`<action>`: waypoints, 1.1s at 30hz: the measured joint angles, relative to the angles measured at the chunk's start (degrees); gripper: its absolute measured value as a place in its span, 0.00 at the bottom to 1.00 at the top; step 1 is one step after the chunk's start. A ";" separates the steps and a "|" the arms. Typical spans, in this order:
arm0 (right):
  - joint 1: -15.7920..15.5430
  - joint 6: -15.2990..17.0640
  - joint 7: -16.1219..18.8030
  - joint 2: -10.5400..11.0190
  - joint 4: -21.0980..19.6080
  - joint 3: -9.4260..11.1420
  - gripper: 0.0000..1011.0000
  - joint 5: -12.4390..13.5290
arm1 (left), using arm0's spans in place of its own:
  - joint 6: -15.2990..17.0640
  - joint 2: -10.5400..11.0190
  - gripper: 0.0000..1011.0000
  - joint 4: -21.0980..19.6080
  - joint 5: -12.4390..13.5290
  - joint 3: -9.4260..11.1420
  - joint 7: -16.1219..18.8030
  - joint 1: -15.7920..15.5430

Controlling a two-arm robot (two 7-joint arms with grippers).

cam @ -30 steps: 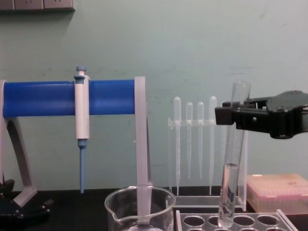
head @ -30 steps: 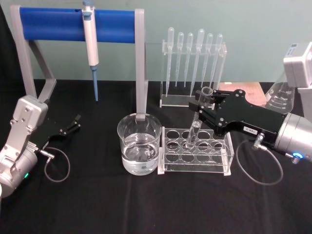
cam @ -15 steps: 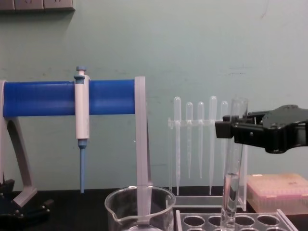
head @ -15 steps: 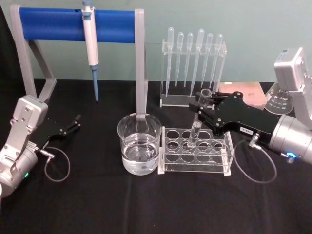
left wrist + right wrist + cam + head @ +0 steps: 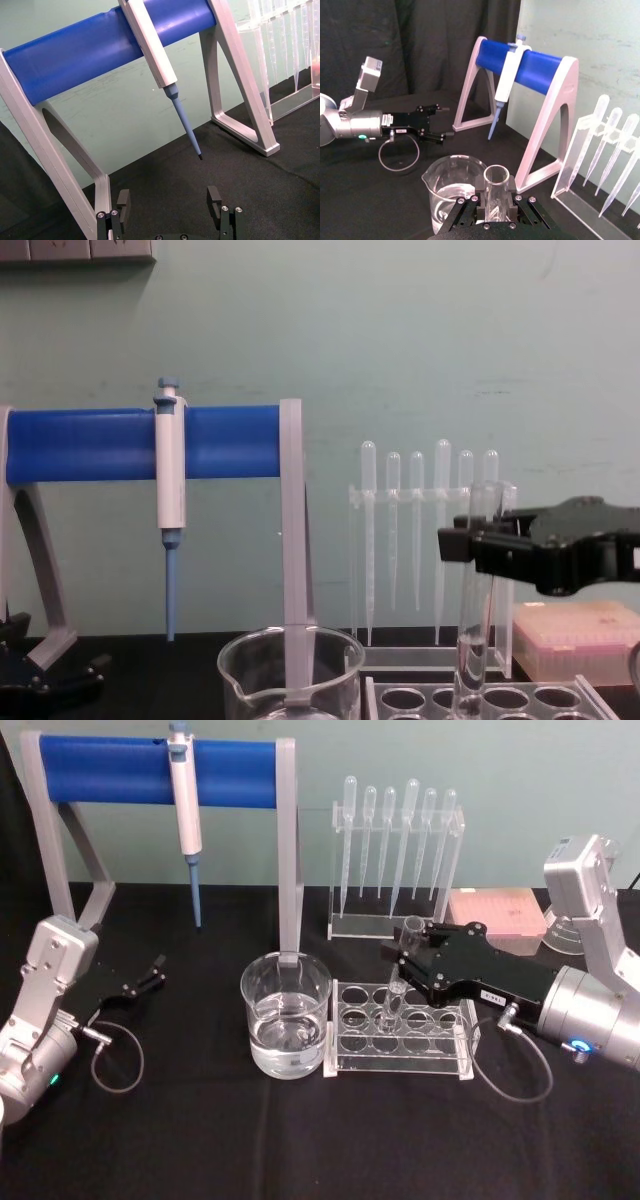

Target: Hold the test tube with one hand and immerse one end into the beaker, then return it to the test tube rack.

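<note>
Head view, test tube (image 5: 398, 982) between right fingers (image 5: 408, 966)

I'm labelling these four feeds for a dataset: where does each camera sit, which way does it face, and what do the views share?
Head: high, looking down at the black table; both arms show, the right gripper shut on the clear glass test tube over the clear acrylic rack.
Chest: low, facing the wall; right gripper enters from the right.
Left wrist: faces the blue-barred pipette stand; open left gripper.
Right wrist: looks over the test tube's rim at the wide glass beaker.
All share the stand.
</note>
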 joint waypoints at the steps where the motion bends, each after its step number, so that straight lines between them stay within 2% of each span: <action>1: -0.02 -0.08 0.09 -0.26 0.51 -0.13 0.22 -0.08 | 0.00 0.00 0.99 0.00 0.00 0.00 0.00 0.00; 15: -0.01 -0.58 0.95 -2.19 3.92 -1.48 0.22 -0.90 | 0.00 0.00 0.99 0.00 0.00 0.00 0.00 0.00; 33: -0.50 -0.88 0.65 -2.67 4.73 -1.51 0.22 -1.65 | 0.00 0.00 0.99 0.00 0.00 0.00 0.00 0.00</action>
